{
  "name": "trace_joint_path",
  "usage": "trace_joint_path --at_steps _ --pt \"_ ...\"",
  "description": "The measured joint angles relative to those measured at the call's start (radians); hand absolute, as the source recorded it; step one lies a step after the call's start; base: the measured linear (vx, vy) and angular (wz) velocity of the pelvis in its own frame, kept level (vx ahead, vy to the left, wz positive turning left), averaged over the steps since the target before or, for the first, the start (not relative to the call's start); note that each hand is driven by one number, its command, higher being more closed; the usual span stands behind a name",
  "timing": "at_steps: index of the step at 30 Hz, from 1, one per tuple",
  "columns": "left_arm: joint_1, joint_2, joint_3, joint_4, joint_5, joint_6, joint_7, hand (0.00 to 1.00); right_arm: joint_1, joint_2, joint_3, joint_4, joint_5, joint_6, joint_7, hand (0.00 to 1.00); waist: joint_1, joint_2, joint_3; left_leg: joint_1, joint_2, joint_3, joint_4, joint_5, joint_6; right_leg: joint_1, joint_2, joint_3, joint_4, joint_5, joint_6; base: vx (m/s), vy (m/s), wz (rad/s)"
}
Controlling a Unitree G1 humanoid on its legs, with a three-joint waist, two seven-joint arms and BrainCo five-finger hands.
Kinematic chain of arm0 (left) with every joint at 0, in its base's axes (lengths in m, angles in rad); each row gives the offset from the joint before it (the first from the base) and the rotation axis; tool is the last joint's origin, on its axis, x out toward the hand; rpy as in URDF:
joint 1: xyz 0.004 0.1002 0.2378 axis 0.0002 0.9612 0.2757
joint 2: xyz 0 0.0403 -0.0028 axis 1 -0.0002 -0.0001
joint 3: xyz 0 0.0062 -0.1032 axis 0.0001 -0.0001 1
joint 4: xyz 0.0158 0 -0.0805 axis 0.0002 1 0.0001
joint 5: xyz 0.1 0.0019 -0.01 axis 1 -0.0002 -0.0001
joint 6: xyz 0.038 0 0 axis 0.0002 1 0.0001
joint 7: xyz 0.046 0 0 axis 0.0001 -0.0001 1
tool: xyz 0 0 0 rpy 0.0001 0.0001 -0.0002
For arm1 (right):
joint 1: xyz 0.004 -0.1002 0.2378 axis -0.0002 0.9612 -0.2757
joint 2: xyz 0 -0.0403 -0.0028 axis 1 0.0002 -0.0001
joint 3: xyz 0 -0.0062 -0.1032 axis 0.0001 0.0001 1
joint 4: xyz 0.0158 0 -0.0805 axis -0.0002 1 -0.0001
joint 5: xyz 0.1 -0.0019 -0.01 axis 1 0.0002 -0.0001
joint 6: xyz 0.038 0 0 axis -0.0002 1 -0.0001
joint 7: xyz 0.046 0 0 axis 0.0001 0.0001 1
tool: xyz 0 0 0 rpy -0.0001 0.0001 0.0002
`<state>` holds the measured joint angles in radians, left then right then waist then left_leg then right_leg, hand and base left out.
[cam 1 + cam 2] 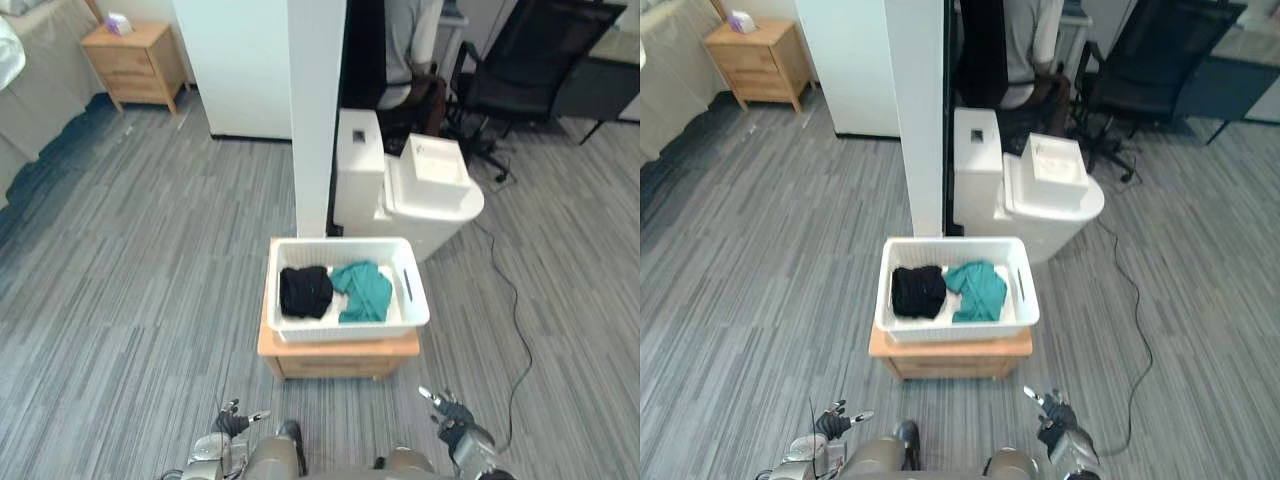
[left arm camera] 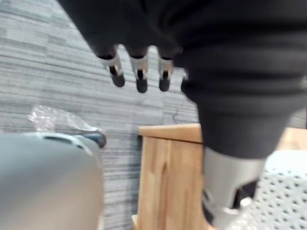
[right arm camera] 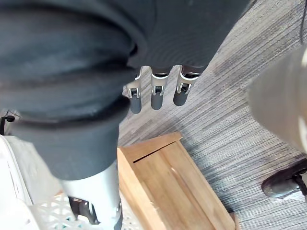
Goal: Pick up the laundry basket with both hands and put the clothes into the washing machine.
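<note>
A white laundry basket (image 1: 345, 331) rests on a low wooden stand (image 1: 335, 358) in the middle of the floor. Inside lie a black garment (image 1: 305, 291) and a teal garment (image 1: 364, 291). The white toilet (image 1: 420, 195) stands just behind the basket, lid down. My left hand (image 1: 232, 425) is low, in front of the stand and to its left, fingers (image 2: 139, 67) straight and empty. My right hand (image 1: 455, 415) mirrors it to the right, fingers (image 3: 156, 93) straight, holding nothing. Both hands are apart from the basket (image 2: 283, 201).
A white pillar (image 1: 316, 110) rises behind the basket, beside the toilet. A person (image 1: 405, 50) sits behind the toilet, next to a black office chair (image 1: 520, 70). A wooden nightstand (image 1: 135, 62) stands at the far left. Grey plank floor surrounds the stand.
</note>
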<state>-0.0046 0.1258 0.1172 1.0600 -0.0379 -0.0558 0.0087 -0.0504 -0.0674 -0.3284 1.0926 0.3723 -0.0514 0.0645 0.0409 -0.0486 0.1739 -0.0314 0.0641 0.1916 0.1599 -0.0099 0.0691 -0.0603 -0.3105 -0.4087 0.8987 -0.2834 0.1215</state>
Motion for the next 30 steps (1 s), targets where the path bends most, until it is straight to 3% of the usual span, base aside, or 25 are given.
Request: trace_joint_path --at_steps 1,3,4,5,6,7,9,10,11,12,14,15,18,20,23,26,28,30 --pt "-0.007 -0.006 0.003 -0.005 -0.008 0.000 0.001 0.00 0.008 -0.001 -0.050 0.007 0.007 0.001 0.000 0.00 -0.003 0.013 -0.001 0.037 0.021 -0.011 -0.029 -0.016 -0.030 -0.019 -0.033 -0.030 -0.146 -0.002 -0.003 0.45 -0.134 0.26" --pt "-0.021 -0.006 0.005 -0.008 -0.013 -0.001 0.000 0.00 0.018 0.000 -0.097 0.008 0.034 0.001 -0.001 0.00 -0.007 0.008 -0.005 0.036 0.036 -0.029 -0.028 -0.029 -0.051 -0.031 -0.051 -0.024 -0.344 0.028 0.003 0.23 -0.188 0.32" --pt "-0.022 -0.003 0.007 -0.009 -0.013 -0.009 0.000 0.00 0.023 0.000 -0.133 0.007 0.049 0.001 -0.002 0.00 -0.009 0.005 -0.008 0.031 0.049 -0.032 -0.026 -0.038 -0.074 -0.040 -0.059 -0.011 -0.476 0.104 -0.007 0.21 -0.319 0.39" --pt "-0.016 0.001 0.011 -0.008 -0.012 -0.009 0.000 0.00 0.032 0.001 -0.163 -0.007 0.063 0.001 -0.006 0.00 -0.013 -0.008 -0.017 0.026 0.062 -0.045 -0.022 -0.052 -0.115 -0.048 -0.054 0.012 -0.568 0.222 -0.003 0.20 -0.349 0.40" --pt "-0.011 0.009 0.013 -0.006 -0.013 -0.008 0.000 0.00 0.042 0.007 -0.183 -0.023 0.073 0.001 -0.008 0.00 -0.016 -0.020 -0.024 0.024 0.063 -0.053 -0.023 -0.057 -0.133 -0.052 -0.056 0.032 -0.596 0.310 -0.005 0.18 -0.532 0.33" --pt "0.012 0.024 0.037 -0.002 -0.012 -0.008 0.000 0.00 0.060 0.014 -0.223 -0.063 0.094 0.000 -0.023 0.00 -0.017 -0.038 -0.040 0.027 0.066 -0.061 -0.045 -0.061 -0.177 -0.033 -0.041 0.053 -0.634 0.332 0.054 0.11 -0.478 0.10" --pt "0.049 -0.010 0.054 0.015 -0.011 -0.007 0.002 0.00 0.071 -0.003 -0.261 -0.158 0.111 -0.008 -0.045 0.00 -0.018 -0.001 -0.059 0.025 0.119 -0.053 -0.076 -0.052 -0.214 -0.007 0.020 0.020 -0.730 0.284 0.045 0.11 -0.449 -0.16" --pt "0.057 -0.025 0.053 0.018 -0.009 -0.006 0.000 0.00 0.079 -0.012 -0.266 -0.201 0.110 -0.009 -0.048 0.00 -0.025 0.020 -0.064 0.025 0.133 -0.054 -0.087 -0.045 -0.224 -0.003 0.039 0.007 -0.746 0.291 0.036 0.13 -0.329 0.06" --pt "0.067 -0.053 0.059 0.018 -0.010 -0.007 -0.006 0.00 0.120 -0.029 -0.286 -0.325 0.101 -0.010 -0.063 0.00 -0.028 0.053 -0.078 0.027 0.168 -0.059 -0.112 -0.024 -0.257 0.018 0.085 -0.026 -0.781 0.296 0.028 0.12 -0.237 0.26" --pt "0.071 -0.057 0.074 0.016 -0.010 -0.007 -0.007 0.00 0.133 -0.033 -0.296 -0.370 0.094 -0.010 -0.070 0.00 -0.027 0.058 -0.080 0.028 0.181 -0.066 -0.121 -0.016 -0.265 0.030 0.100 -0.036 -0.794 0.297 0.026 0.11 -0.208 0.39" --pt "0.086 -0.054 0.144 -0.029 -0.021 -0.009 -0.007 0.00 0.163 -0.044 -0.320 -0.540 0.059 -0.022 -0.086 0.00 -0.026 0.042 -0.090 0.026 0.202 -0.088 -0.131 0.001 -0.264 0.059 0.133 -0.077 -0.830 0.298 0.023 0.09 -0.153 0.36" --pt "0.095 -0.053 0.164 -0.054 -0.028 -0.009 -0.007 0.00 0.163 -0.046 -0.329 -0.575 0.052 -0.024 -0.086 0.00 -0.026 0.041 -0.095 0.023 0.202 -0.090 -0.136 0.005 -0.266 0.060 0.136 -0.083 -0.835 0.298 0.023 0.10 -0.103 0.31" --pt "0.146 -0.029 0.256 -0.230 -0.075 -0.010 -0.004 0.00 0.167 -0.043 -0.344 -0.701 0.031 -0.043 -0.088 0.00 -0.023 0.003 -0.107 -0.013 0.192 -0.111 -0.158 0.018 -0.266 0.052 0.133 -0.114 -0.863 0.306 0.019 0.05 -0.007 0.27" --pt "0.168 -0.008 0.319 -0.357 -0.108 -0.010 0.001 0.00 0.165 -0.034 -0.339 -0.780 0.003 -0.040 -0.086 0.00 -0.004 -0.006 -0.112 -0.031 0.183 -0.115 -0.157 0.019 -0.266 0.048 0.131 -0.117 -0.885 0.318 0.020 0.04 0.018 0.14" --pt "0.150 0.022 0.356 -0.500 -0.122 -0.020 0.014 0.00 0.131 -0.069 -0.317 -0.842 -0.013 -0.038 -0.079 0.00 0.028 0.001 -0.103 -0.063 0.170 -0.123 -0.142 0.022 -0.262 0.036 0.121 -0.128 -0.897 0.331 0.024 0.01 0.023 0.13" --pt "0.083 0.063 0.358 -0.539 -0.128 -0.023 0.018 0.00 0.049 -0.170 -0.199 -0.840 -0.031 -0.016 -0.060 0.00 0.032 0.043 -0.049 -0.099 0.164 -0.130 -0.127 0.025 -0.258 0.015 0.117 -0.134 -0.903 0.347 0.018 -0.06 0.010 0.06" --pt "0.029 0.094 0.357 -0.539 -0.126 -0.023 0.022 0.00 -0.014 -0.208 -0.128 -0.837 -0.032 0.001 -0.040 0.00 0.033 0.053 -0.018 -0.133 0.165 -0.130 -0.112 0.028 -0.255 -0.016 0.118 -0.130 -0.902 0.357 0.011 -0.08 0.001 -0.08" --pt "-0.034 0.127 0.347 -0.537 -0.123 -0.023 0.030 0.00 -0.068 -0.228 -0.063 -0.826 -0.036 0.019 -0.035 0.00 0.036 0.047 0.017 -0.150 0.167 -0.130 -0.098 0.028 -0.255 -0.032 0.118 -0.118 -0.896 0.362 0.006 -0.07 0.001 -0.09"
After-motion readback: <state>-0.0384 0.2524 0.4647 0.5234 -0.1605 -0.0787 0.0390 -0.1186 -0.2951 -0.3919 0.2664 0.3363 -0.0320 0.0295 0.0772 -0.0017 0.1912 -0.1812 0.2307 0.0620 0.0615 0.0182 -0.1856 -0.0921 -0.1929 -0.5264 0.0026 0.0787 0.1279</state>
